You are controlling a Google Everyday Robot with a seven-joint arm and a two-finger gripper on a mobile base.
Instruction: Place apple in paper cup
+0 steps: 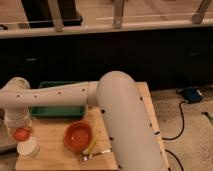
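While the apple point(20, 134) sits between the gripper's fingers at the left edge of the table, it is just above the paper cup point(27, 149), close to the cup's rim and a little to its left. The gripper points downward, its fingers opening around the fruit. The white cup stands upright near the front left corner of the wooden table point(55, 157). Just to the right of the cup rests an orange bowl point(78, 135), and a yellowish utensil point(93, 147) lies beside the bowl. Behind them, a green tray point(56, 111) lies under the white arm point(60, 95), which reaches across from the right.
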